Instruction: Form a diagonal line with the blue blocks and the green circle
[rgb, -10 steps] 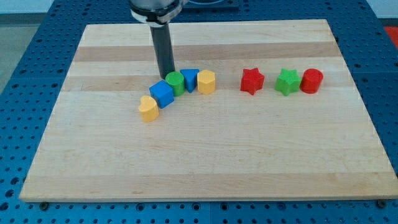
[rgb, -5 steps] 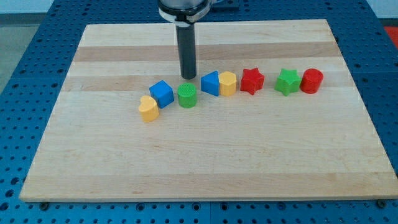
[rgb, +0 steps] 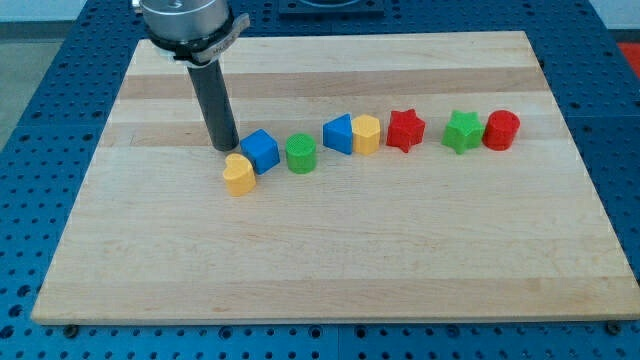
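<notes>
A blue cube (rgb: 261, 150) sits left of centre on the wooden board (rgb: 330, 260). A green circle (rgb: 300, 153) lies just to its right, a small gap between them. A second blue block (rgb: 339, 133), wedge-like, lies further right and a little higher. My tip (rgb: 225, 148) is just to the left of the blue cube, above a yellow block (rgb: 238, 173) that touches the cube's lower left corner.
A yellow hexagon block (rgb: 366, 134) touches the second blue block's right side. A red star (rgb: 405, 130) is next to it. A green star (rgb: 462, 131) and a red cylinder (rgb: 501, 130) stand at the right.
My tip first pushed the green circle down and the second blue block and yellow hexagon to the right, then swung left to the blue cube's left side. The cube has not moved.
</notes>
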